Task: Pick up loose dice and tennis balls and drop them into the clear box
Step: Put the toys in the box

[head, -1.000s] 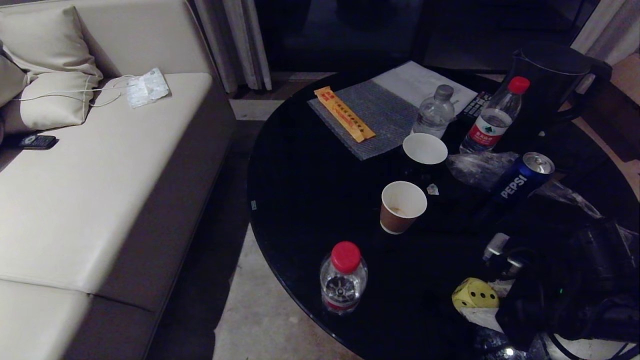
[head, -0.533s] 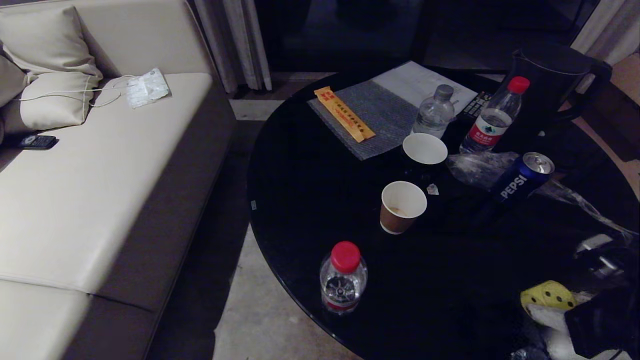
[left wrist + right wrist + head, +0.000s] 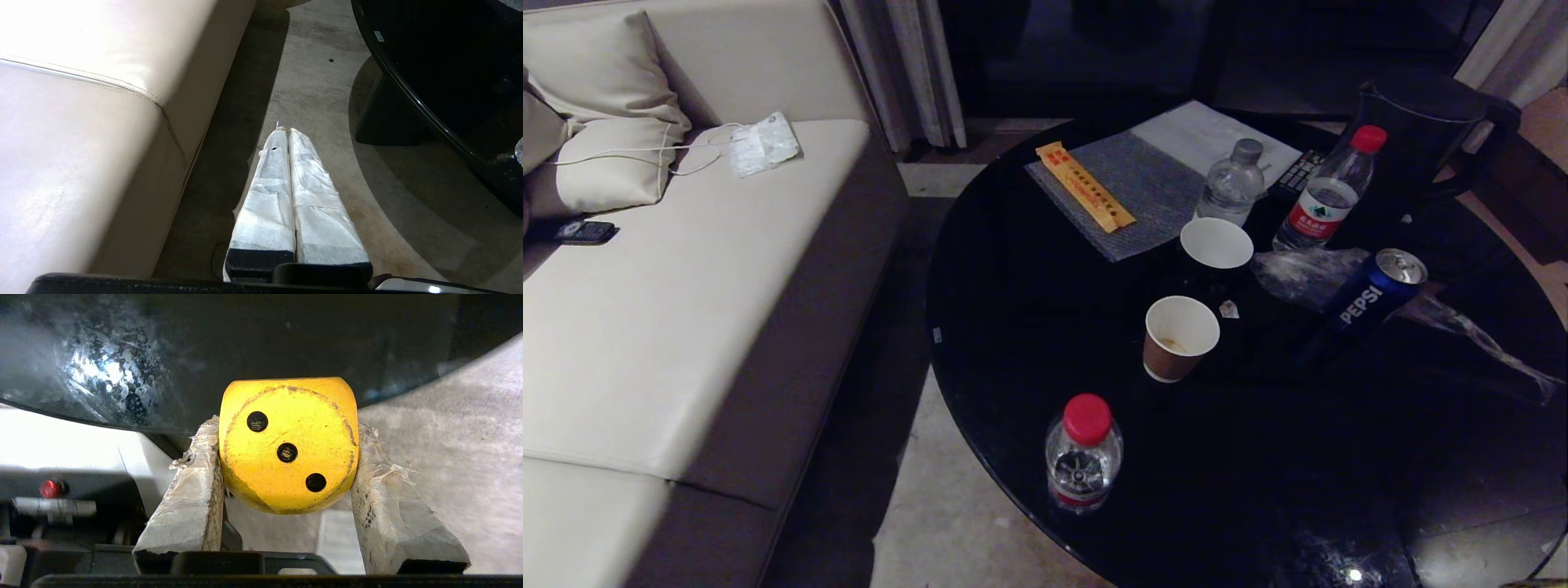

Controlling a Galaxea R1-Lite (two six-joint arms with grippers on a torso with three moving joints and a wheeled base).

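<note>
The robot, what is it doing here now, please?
The right pincer is shut on a yellow die, its three-pip face toward the wrist camera, held off the edge of the black round table. In the head view neither arm shows; bottles, cups and a Pepsi can stand on the table. The left pincer is shut and empty, above the floor beside the sofa. No clear box is in sight.

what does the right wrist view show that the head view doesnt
Only the right wrist view shows the right pincer clamped on the yellow die, its three-pip face toward the camera, with pale floor beside it. Only the head view shows the table's load: two paper cups, the Pepsi can, three water bottles and the beige sofa; neither arm appears there. Both share the glossy black round table, seen from the wrist only as a dark edge behind the die.
</note>
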